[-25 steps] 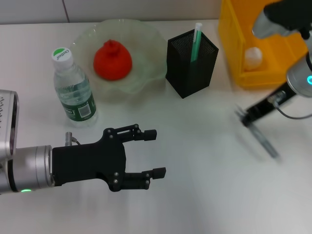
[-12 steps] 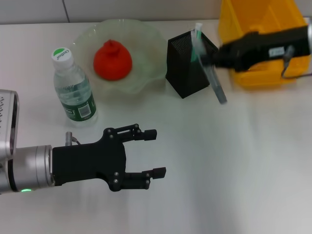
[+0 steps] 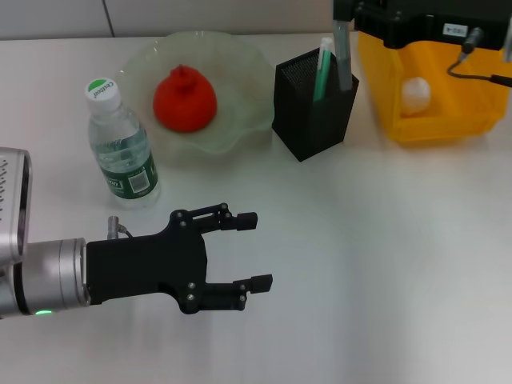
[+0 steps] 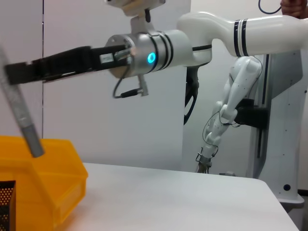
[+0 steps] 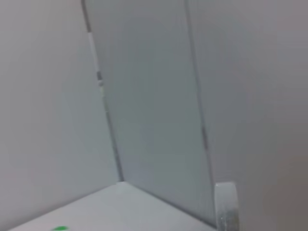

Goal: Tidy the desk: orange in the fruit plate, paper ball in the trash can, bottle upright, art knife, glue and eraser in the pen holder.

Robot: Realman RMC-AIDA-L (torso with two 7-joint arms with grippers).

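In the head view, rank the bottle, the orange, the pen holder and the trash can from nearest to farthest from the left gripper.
Measured from the left gripper, open low over the table:
1. Bottle, standing upright just beyond it, on the left.
2. Orange, in the fruit plate farther back.
3. Pen holder, right of the plate; nearly level with the orange, too close to call.
4. Trash can, far right.

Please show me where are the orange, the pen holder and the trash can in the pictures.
orange (image 3: 185,99), head view, on the middle of the fruit's red-orange body.
pen holder (image 3: 308,126), head view, on its front mesh wall.
trash can (image 3: 376,76), head view, on its yellow left wall.
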